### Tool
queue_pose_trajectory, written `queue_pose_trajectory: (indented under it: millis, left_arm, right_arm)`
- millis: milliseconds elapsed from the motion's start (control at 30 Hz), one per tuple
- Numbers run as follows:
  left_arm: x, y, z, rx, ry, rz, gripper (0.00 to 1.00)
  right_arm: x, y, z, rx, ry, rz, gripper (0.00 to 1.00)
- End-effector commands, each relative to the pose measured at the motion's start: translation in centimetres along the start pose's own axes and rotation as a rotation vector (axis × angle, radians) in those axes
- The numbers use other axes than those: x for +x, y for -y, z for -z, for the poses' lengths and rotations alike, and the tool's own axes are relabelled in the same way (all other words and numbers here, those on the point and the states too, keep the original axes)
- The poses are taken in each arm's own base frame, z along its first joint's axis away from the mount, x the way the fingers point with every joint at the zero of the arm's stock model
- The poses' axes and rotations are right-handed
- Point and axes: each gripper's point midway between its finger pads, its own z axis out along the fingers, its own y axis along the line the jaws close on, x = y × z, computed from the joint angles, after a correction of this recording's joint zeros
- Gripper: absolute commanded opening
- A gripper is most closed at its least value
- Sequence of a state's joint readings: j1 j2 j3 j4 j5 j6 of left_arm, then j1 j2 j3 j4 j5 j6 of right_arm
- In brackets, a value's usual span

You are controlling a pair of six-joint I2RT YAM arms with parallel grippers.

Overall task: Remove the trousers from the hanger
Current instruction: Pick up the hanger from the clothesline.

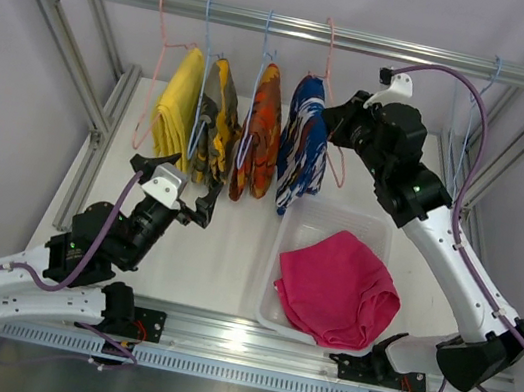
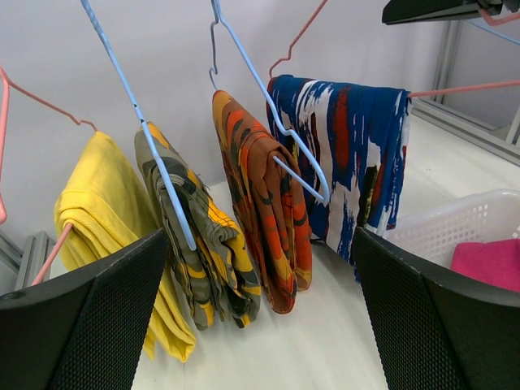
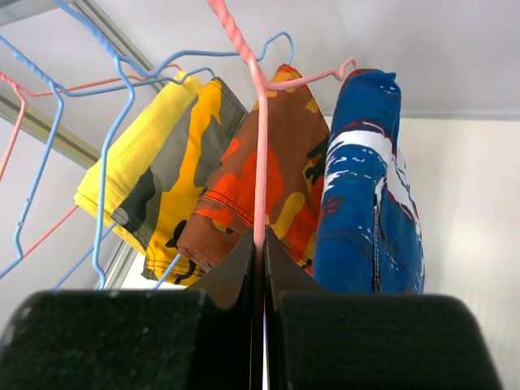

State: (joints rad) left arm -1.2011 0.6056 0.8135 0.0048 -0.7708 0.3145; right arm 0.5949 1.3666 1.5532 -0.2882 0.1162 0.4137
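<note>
Several trousers hang folded on wire hangers from the top rail: plain yellow [image 1: 176, 105], olive-yellow camouflage [image 1: 216, 125], orange camouflage [image 1: 260, 137] and blue with white and red pattern [image 1: 303, 147]. The magenta-pink trousers [image 1: 339, 289] lie crumpled in the white basket [image 1: 283, 251]. My right gripper [image 1: 336, 123] is beside the blue trousers [image 3: 370, 195], shut on their pink hanger wire [image 3: 260, 162]. My left gripper [image 1: 178, 181] stands open and holds nothing, low in front of the olive-yellow pair [image 2: 195, 244] and the orange pair [image 2: 264, 211], touching neither.
An empty blue hanger [image 1: 481, 103] hangs at the rail's right end. The aluminium frame posts [image 1: 93, 116] stand on both sides of the white table. The basket's rim [image 2: 455, 223] lies right of my left gripper.
</note>
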Motion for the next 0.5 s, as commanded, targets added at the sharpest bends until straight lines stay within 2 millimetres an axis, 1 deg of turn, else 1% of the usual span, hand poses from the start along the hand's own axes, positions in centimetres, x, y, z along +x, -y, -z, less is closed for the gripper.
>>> queue_pose_trajectory:
  millis: [0, 100, 133, 200, 233, 300, 333, 467]
  left_arm:
    - [-1.0, -0.3, 0.0, 0.002, 0.026, 0.027, 0.99]
    - [-1.0, -0.2, 0.0, 0.005, 0.027, 0.034, 0.99]
    - [-1.0, -0.2, 0.0, 0.005, 0.027, 0.037, 1.00]
    - [-0.9, 0.0, -0.1, 0.008, 0.025, 0.035, 0.99]
    - [-0.8, 0.0, 0.0, 0.008, 0.023, 0.033, 0.99]
    - [-0.9, -0.1, 0.0, 0.006, 0.026, 0.037, 0.99]
    - [-1.0, -0.1, 0.0, 0.008, 0.030, 0.039, 0.99]
    - [-0.9, -0.2, 0.0, 0.004, 0.028, 0.038, 1.00]
  right_arm:
    - [-11.7, -5.0, 5.0, -0.138, 0.342, -0.022, 0.00]
    - [-12.1, -5.5, 4.9, -0.148, 0.346, -0.024, 0.00]
    - [-12.7, -5.9, 5.2, -0.157, 0.358, -0.027, 0.00]
    - [-13.0, -6.1, 5.3, -0.156, 0.357, -0.019, 0.00]
    - [-13.8, -6.4, 5.8, -0.163, 0.373, -0.017, 0.00]
    - [-14.1, -6.4, 6.0, -0.156, 0.373, -0.007, 0.00]
    - [-14.8, -6.7, 6.3, -0.159, 0.386, -0.006, 0.00]
    - [-16.0, -6.9, 7.4, -0.157, 0.405, -0.003, 0.00]
